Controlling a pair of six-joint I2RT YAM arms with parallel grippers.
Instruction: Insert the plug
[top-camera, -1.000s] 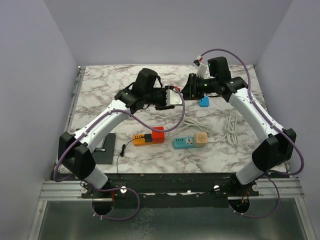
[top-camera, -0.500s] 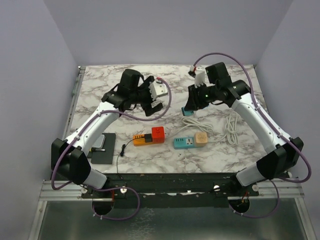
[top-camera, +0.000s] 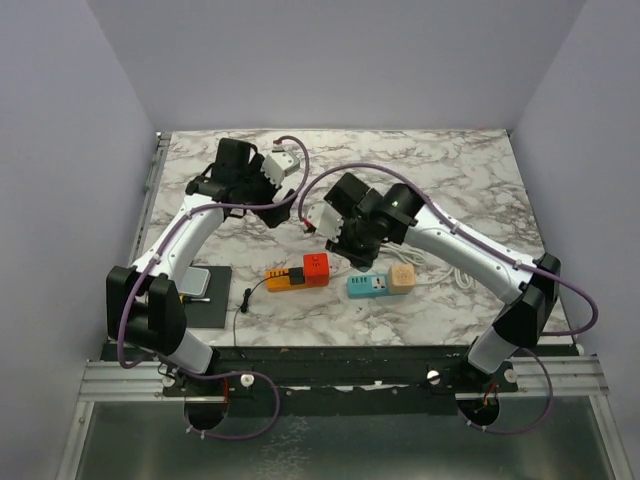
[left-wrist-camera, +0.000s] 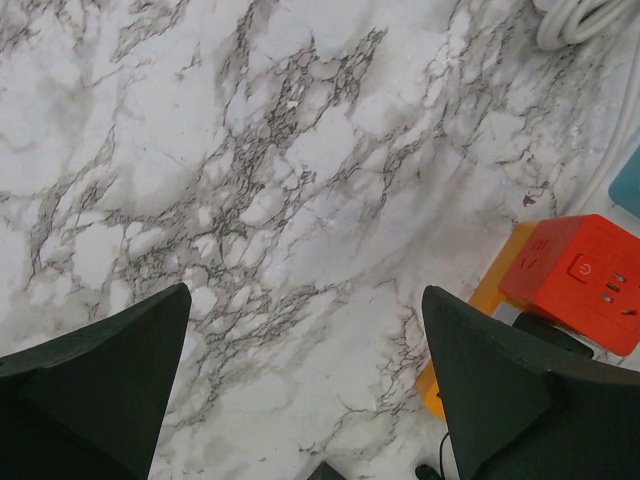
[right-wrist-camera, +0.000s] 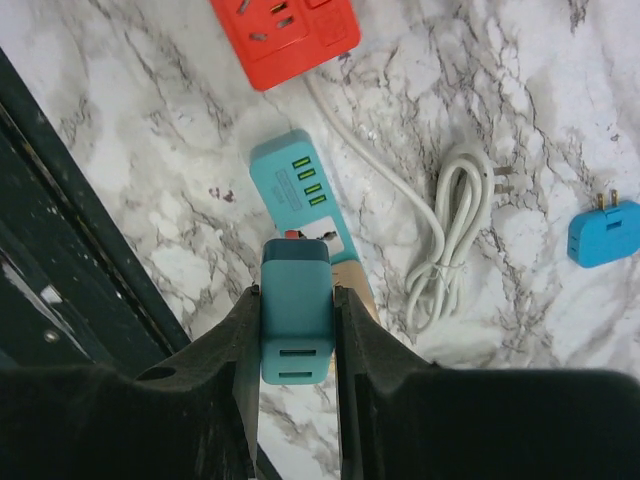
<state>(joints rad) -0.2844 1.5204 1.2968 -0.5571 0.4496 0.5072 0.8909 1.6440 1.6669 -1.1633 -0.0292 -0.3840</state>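
We read no words, brands, numbers anywhere. We spot 1 sign only: small round power symbol on button of red cube-shaped plastic socket block (left-wrist-camera: 575, 282), left wrist view.

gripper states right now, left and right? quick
Left gripper: open, holding nothing.
Right gripper: closed on the teal rectangular plastic plug.

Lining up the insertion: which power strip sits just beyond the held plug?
The teal strip with green ports, right ahead of the teal plug in the right fingers; the red strip lies beyond it.
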